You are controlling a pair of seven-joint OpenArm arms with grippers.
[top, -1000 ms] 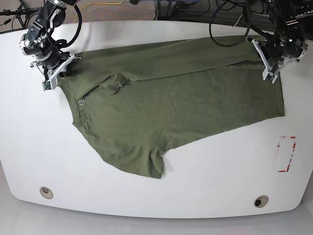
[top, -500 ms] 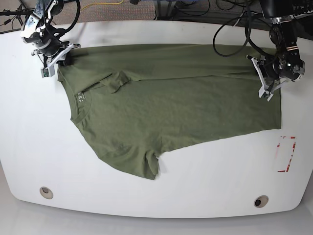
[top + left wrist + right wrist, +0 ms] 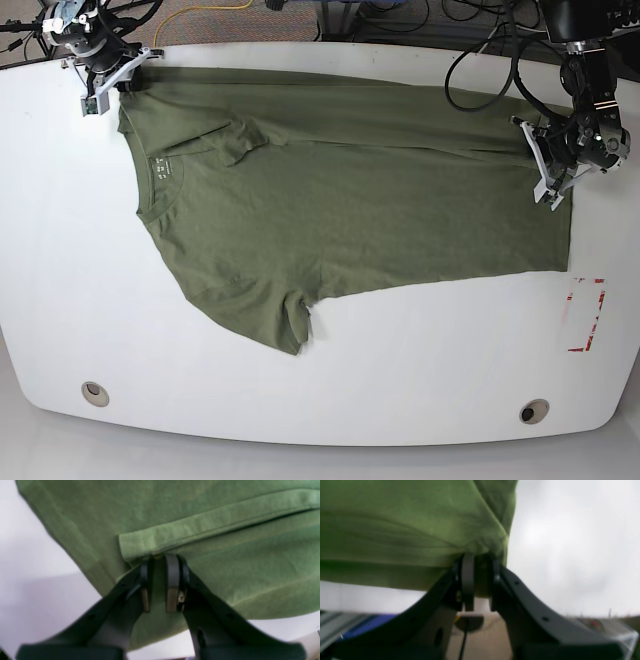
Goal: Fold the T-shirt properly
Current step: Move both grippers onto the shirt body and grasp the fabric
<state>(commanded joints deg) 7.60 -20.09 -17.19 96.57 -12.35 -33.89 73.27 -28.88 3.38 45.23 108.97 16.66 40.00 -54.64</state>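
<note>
While spread flat across the white counter [image 3: 60, 300], T-shirt [image 3: 340, 200] with far edge folded over, needed even tension: left claw [image 3: 158, 562] clamped on shoulder cloth, right claw [image 3: 477, 560] pinched on folded hem corner; best moved together, level, keeping crease straight.

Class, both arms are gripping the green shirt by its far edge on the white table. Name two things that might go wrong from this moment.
1. The right gripper pinches only a thin bunched bit of the T-shirt; it may slip free.
2. The left gripper holds folded shoulder cloth; the near sleeve lies crumpled, so any fold may set in creases.
</note>
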